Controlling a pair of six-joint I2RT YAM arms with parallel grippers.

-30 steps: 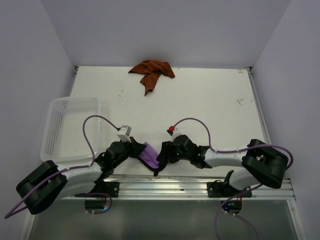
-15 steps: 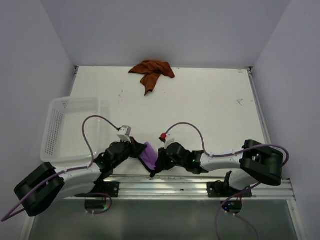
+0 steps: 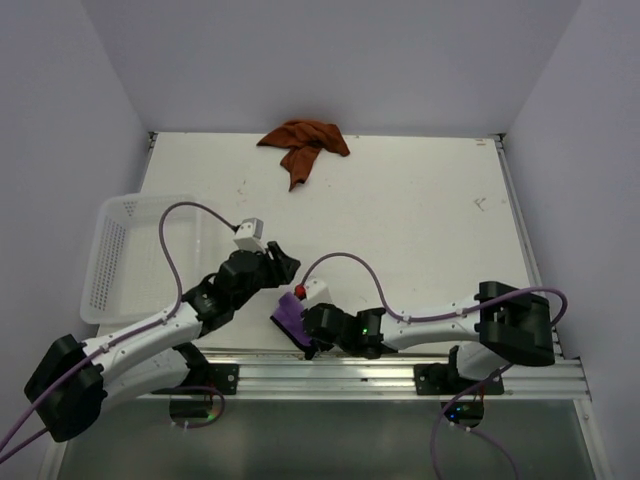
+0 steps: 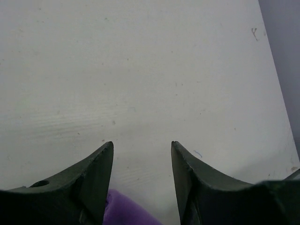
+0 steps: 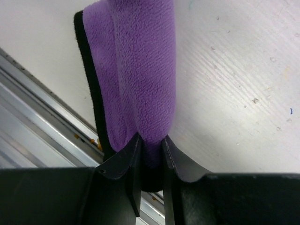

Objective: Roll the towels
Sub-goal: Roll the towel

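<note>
Purple black-edged fleece towel (image 5: 140,70) lies at the white surface's (image 3: 400,200) near edge, pinched by the right fingers (image 5: 123,161). Left fingers (image 4: 89,178) hang spread.

Right gripper (image 5: 151,140) sat at bottom centre, its two dark plastic fingers (image 5: 123,161) pinched narrowly on the near end of a purple fleece towel (image 5: 140,61). The towel was folded lengthwise into a thick strip running up from the jaws to the top edge of the frame, with a crease down its middle. Black edging (image 5: 93,93) ran along its left side and down toward the fingers. The towel lay on a white, scuffed wooden-grain tabletop (image 5: 234,70) with dark specks and a tiny blue mark (image 5: 290,111) at far right. A grooved silver aluminium rail (image 5: 33,126) crossed the lower left diagonally, beside the table edge, with small orange flecks (image 5: 93,140) near it.
</note>
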